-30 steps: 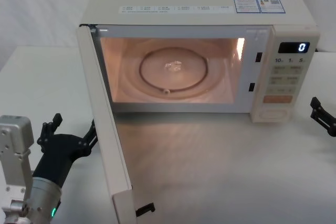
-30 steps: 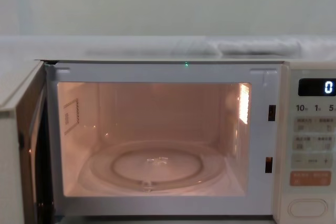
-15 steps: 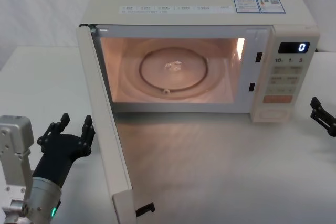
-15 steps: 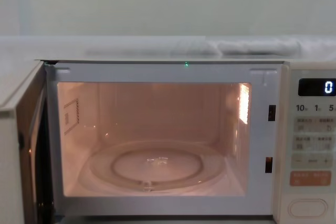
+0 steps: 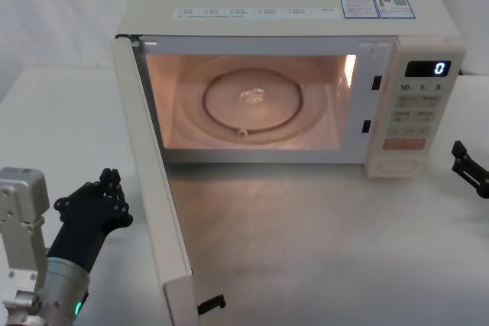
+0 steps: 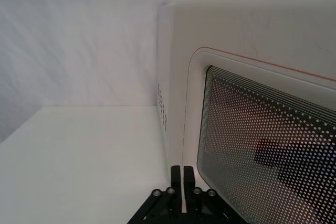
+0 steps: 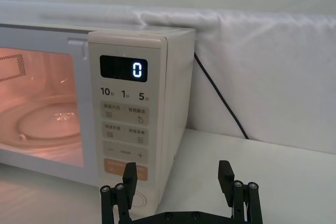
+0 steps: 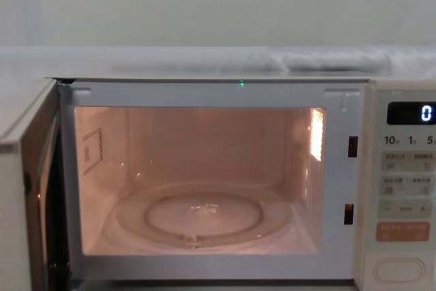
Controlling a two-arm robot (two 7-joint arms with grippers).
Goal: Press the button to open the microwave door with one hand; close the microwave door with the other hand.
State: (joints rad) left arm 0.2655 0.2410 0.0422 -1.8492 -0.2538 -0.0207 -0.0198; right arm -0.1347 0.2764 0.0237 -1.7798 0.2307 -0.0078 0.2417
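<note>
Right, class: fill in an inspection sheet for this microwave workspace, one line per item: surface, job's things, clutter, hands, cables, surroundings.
Surface: white table, bare beside the microwave.
Job's things: door swung wide open, cavity lit, turntable bare; button at the panel's bottom, untouched; display reads 0.
Clutter: nothing seen.
Hands: left hand shut, outside the door's outer face, short of it; right hand open, right of the panel.
Cables: black cable behind the microwave.
Surroundings: white cloth backdrop.
</note>
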